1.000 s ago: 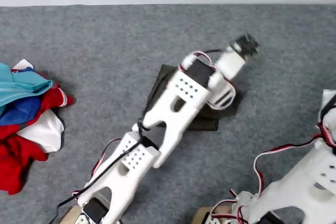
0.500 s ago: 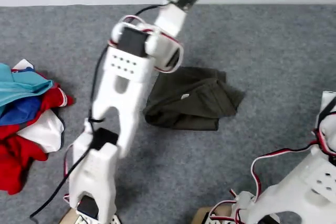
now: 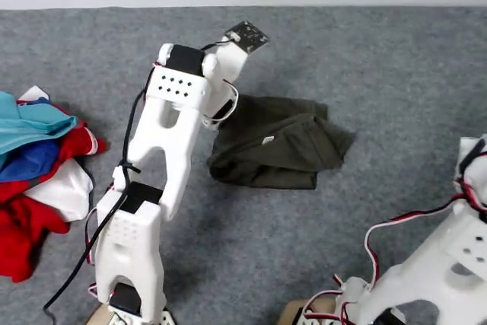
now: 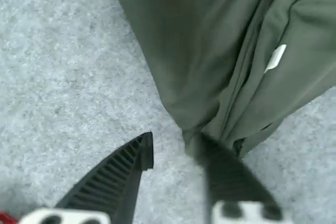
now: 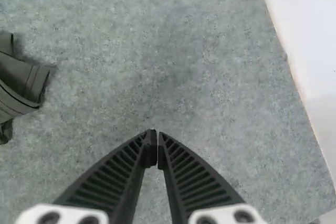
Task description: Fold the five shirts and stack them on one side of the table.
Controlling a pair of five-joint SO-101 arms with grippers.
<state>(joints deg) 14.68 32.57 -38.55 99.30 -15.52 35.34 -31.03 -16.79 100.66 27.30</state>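
Left gripper point(image 4: 176, 149) hangs with its jaws parted and nothing between them, just short of the near edge of the dark green shirt point(image 4: 226, 51). The shirt lies loosely folded on the grey mat point(image 4: 63, 77), straight ahead of the fingertips. One finger overlaps the shirt's edge, but contact cannot be told. The spread likely readies a pinch on that edge for a tidier fold.

Right gripper point(image 5: 153, 139) is clenched on nothing above bare mat, the green shirt well off to its side, probably parked out of the way.

A heap of unfolded shirts point(image 3: 38, 180) lies well apart, to the left of the left gripper, apparently waiting its turn.
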